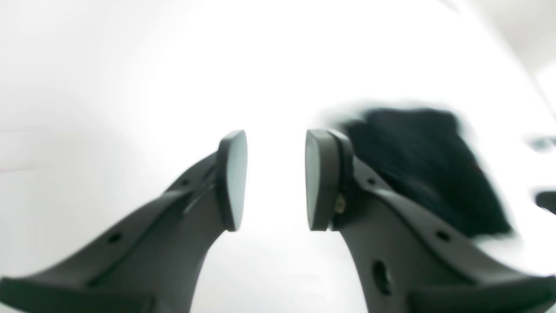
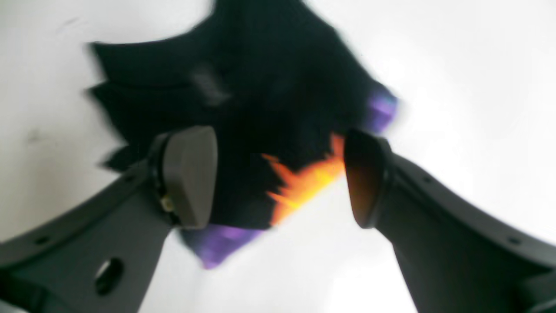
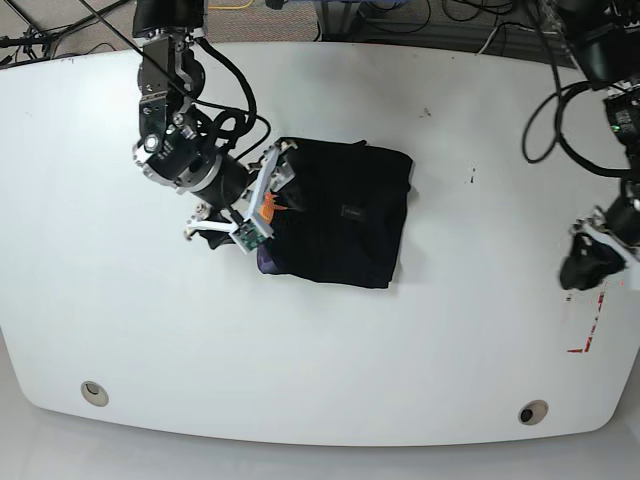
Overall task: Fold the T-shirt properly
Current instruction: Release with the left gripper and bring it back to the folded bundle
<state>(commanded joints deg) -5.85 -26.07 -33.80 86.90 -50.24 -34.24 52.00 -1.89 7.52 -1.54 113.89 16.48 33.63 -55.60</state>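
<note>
- Plainly, in the left wrist view, the left gripper (image 1: 276,180) is open, its two fingers standing apart with only white table (image 1: 273,269) showing through the gap.
- The black T-shirt (image 1: 421,169) lies at about three o'clock in that same view, blurred and partly hidden behind one finger; nothing is held.
- In the right wrist view, the right gripper (image 2: 279,178) is open too, its fingers set wide apart, with the T-shirt visible between and beyond them.
- The cloth there spreads from the middle towards ten and twelve o'clock, with uneven edges at ten o'clock. An orange-and-yellow print (image 2: 308,182) shows near the middle, between the fingers, and purple patches appear at two and seven o'clock. Whether either finger touches the cloth cannot be told.
- In the base view, the T-shirt rests in a compact, folded-looking shape near the table's centre, slightly towards twelve o'clock; its layers are hard to make out.
- The right arm (image 3: 180,115) comes in from eleven o'clock, its gripper over the shirt's nine o'clock side, beside the orange print.
- The left arm (image 3: 625,205) hangs at three o'clock, well apart from the shirt.
- Red marks (image 3: 596,325) lie at four o'clock, and dark cables (image 3: 390,20) run beyond the table at twelve.
</note>
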